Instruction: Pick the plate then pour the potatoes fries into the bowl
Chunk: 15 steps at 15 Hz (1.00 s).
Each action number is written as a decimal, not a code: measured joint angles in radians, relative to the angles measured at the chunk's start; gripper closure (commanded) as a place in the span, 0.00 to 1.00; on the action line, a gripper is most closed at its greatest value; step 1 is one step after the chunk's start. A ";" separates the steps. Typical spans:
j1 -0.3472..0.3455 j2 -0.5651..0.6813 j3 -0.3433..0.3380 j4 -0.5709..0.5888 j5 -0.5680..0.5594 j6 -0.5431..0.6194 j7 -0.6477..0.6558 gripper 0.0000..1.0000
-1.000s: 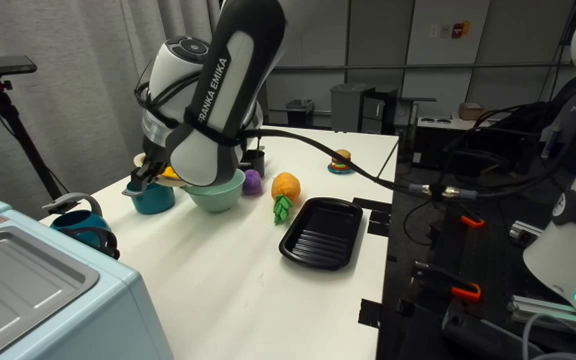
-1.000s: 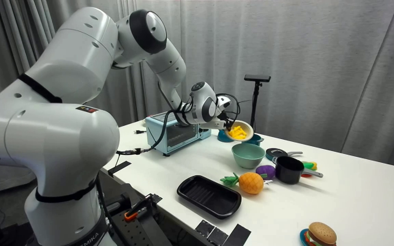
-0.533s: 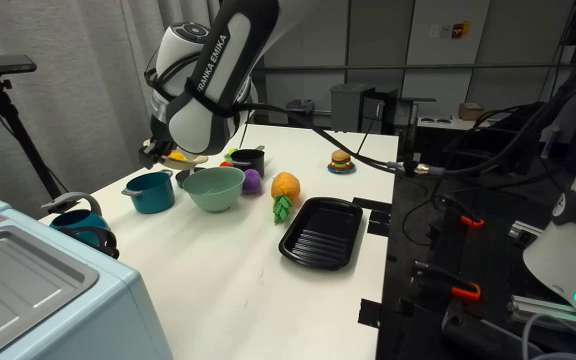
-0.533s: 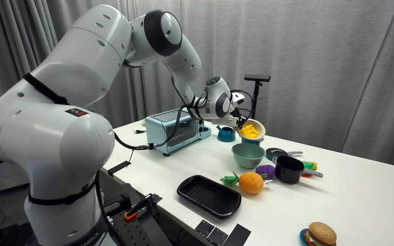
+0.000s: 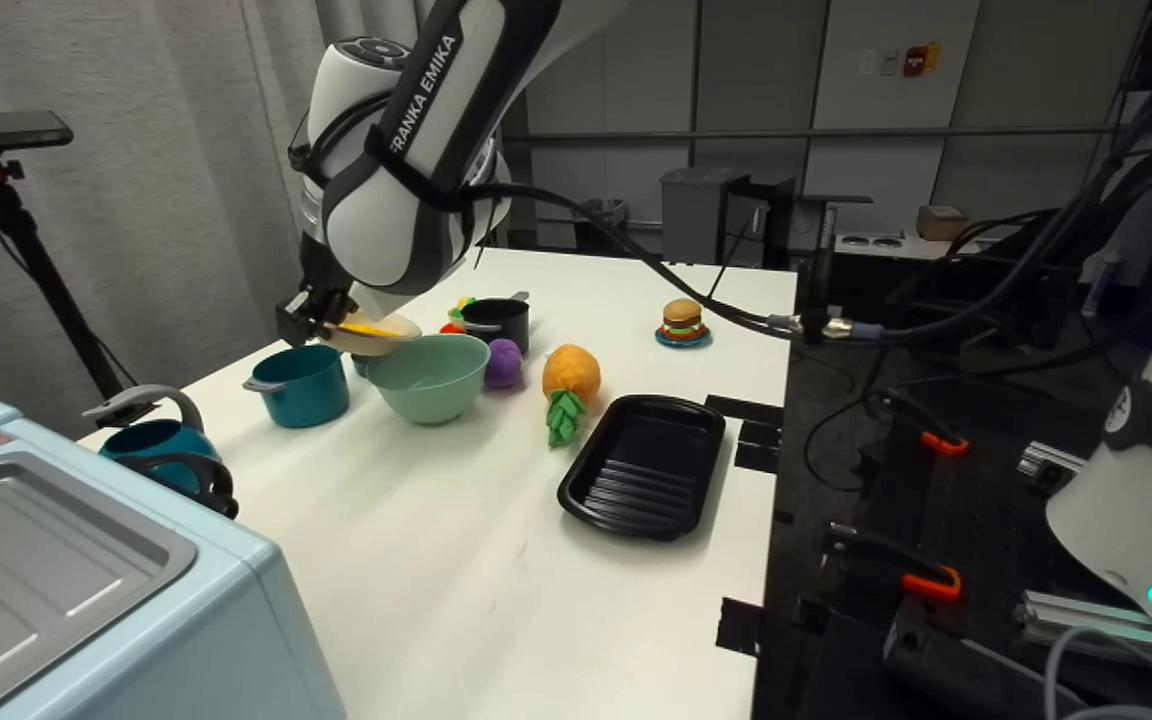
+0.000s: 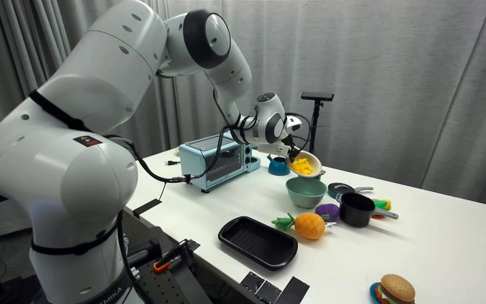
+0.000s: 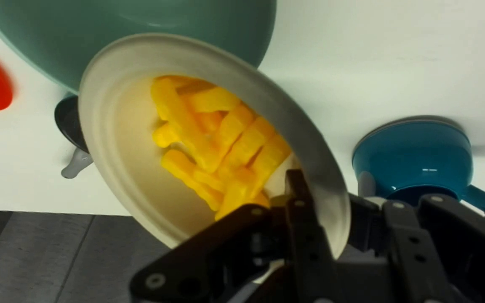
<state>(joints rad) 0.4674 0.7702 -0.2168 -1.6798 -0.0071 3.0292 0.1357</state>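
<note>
My gripper [image 6: 294, 153] is shut on the rim of the cream-beige plate [image 6: 316, 162] and holds it in the air, tilted. In the wrist view one finger of the gripper [image 7: 326, 189] is inside the plate [image 7: 120, 139] and the other outside its rim. The yellow fries [image 7: 225, 147] lie heaped in the plate; they also show in an exterior view [image 6: 301, 166]. The mint-green bowl [image 6: 306, 193] stands upright on the table, just below and beside the plate. In another exterior view the plate [image 5: 391, 335] is at the bowl's [image 5: 431, 385] far-left rim. No fries show in the bowl.
A teal pot [image 5: 301, 388] stands beside the bowl, with a teal kettle [image 5: 161, 450] and light-blue toaster oven [image 6: 215, 162] further along. A small pan [image 6: 341, 188], black pot [image 6: 357, 210], purple toy [image 6: 328, 212], pineapple toy [image 6: 309, 226] and black tray [image 6: 257, 243] are around it.
The arm carried the plate of fries away from the toaster oven, past the teal pot, toward the bowl. The plate is tilted more. The gripper keeps its hold.
</note>
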 measured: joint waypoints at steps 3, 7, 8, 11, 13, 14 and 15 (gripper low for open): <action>-0.006 0.000 0.025 -0.004 0.000 -0.011 0.004 0.99; -0.010 0.000 0.034 -0.005 0.000 -0.016 0.028 0.99; -0.010 0.000 0.035 -0.005 0.000 -0.023 0.038 0.99; -0.013 -0.001 0.043 -0.005 0.000 -0.051 0.070 0.99; -0.020 -0.003 0.056 -0.005 0.001 -0.071 0.086 0.99; -0.024 -0.005 0.062 -0.005 0.001 -0.081 0.095 0.99; -0.027 -0.007 0.067 -0.005 0.001 -0.088 0.106 0.99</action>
<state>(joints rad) 0.4402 0.7636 -0.1495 -1.6846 -0.0056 2.9411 0.2416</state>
